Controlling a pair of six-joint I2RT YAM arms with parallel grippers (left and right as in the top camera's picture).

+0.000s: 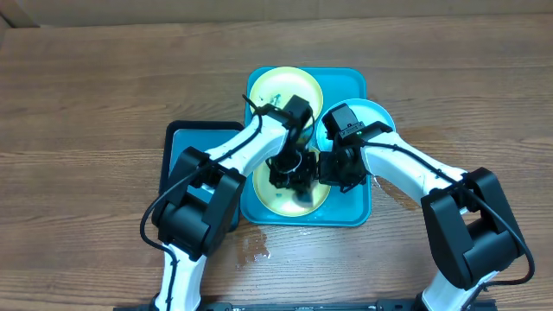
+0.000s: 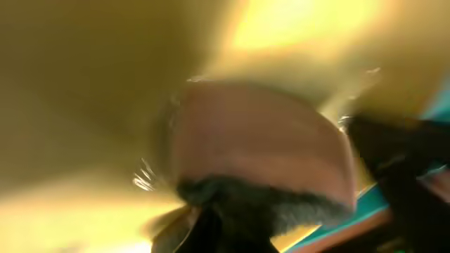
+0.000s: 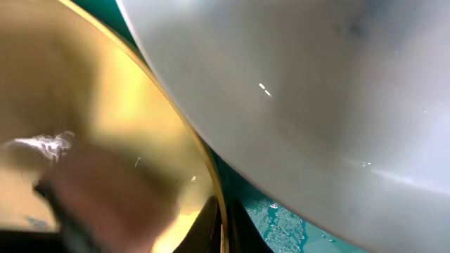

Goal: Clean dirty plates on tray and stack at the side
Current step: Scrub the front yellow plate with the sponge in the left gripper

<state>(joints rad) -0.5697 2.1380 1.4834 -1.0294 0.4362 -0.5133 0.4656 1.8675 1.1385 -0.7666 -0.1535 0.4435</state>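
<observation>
The turquoise tray (image 1: 352, 83) holds a pale yellow-green plate (image 1: 285, 89) at the far end and a second yellow-green plate (image 1: 275, 200) at the near end. A light blue plate (image 1: 373, 113) lies over its right rim. My left gripper (image 1: 289, 168) is shut on a brownish sponge (image 2: 260, 140) with a dark scouring side, pressed on the near plate (image 2: 84, 84). My right gripper (image 1: 333, 168) is shut on that plate's right rim (image 3: 211, 176), one finger on each side (image 3: 223, 225). The blue plate (image 3: 316, 84) looms just above.
A smaller dark teal tray with a black rim (image 1: 183, 155) lies left of the turquoise tray, partly under my left arm. Water droplets (image 1: 255, 246) lie on the wooden table in front of the tray. The tray floor (image 3: 281, 218) looks wet.
</observation>
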